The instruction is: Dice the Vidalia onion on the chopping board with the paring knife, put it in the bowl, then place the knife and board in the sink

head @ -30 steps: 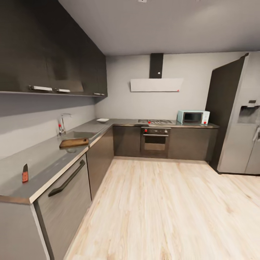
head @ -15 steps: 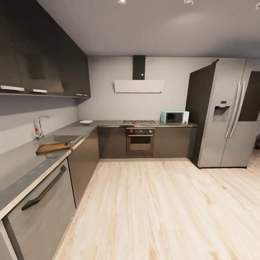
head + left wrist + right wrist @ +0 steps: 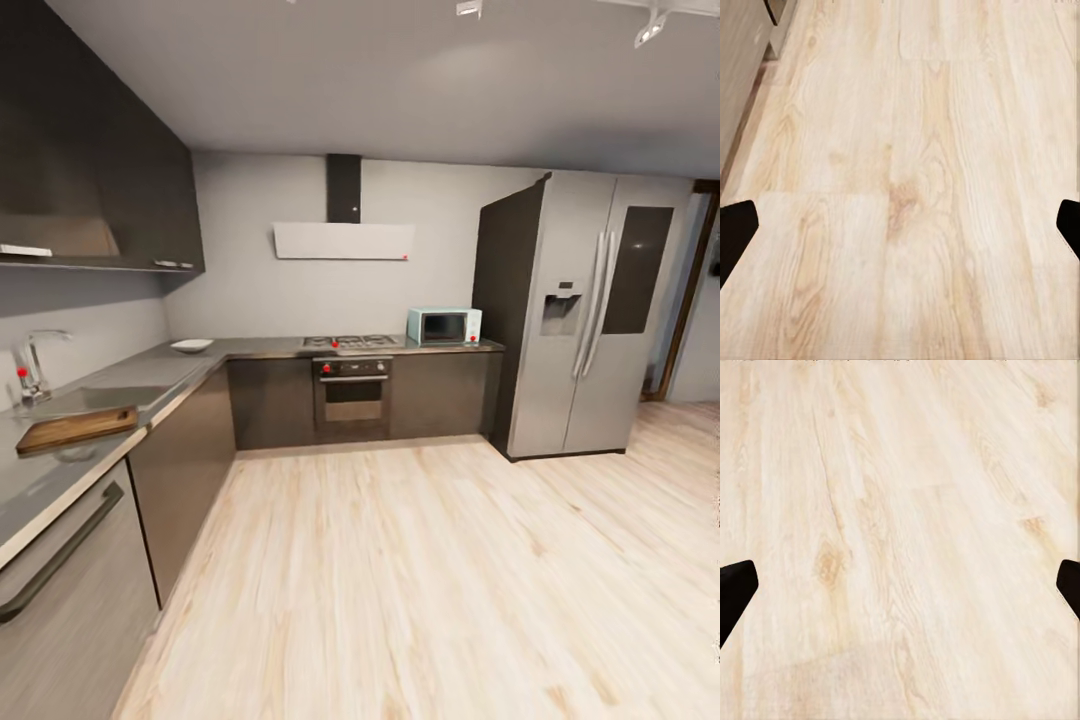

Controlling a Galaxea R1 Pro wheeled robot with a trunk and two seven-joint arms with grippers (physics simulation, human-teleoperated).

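Pale wood floor [image 3: 420,580] spreads ahead of me, and both my wrist cameras look straight down at it. A tall steel fridge [image 3: 575,310] stands at the far right. The grey countertop [image 3: 150,375] runs along my left and turns the corner along the back wall, over dark cabinets, with an oven [image 3: 352,395] and hob in the back run. The sink [image 3: 85,400] is set in the left run, its tap [image 3: 32,365] with a red knob behind it. The board [image 3: 75,428] lies on the counter at the sink's near edge, partly over the basin. A teal microwave [image 3: 443,326] sits beside the fridge. The white bowl [image 3: 191,345] rests near the counter's corner. My left gripper [image 3: 900,229] is spread wide with nothing between its fingers; my right gripper [image 3: 900,589] likewise.
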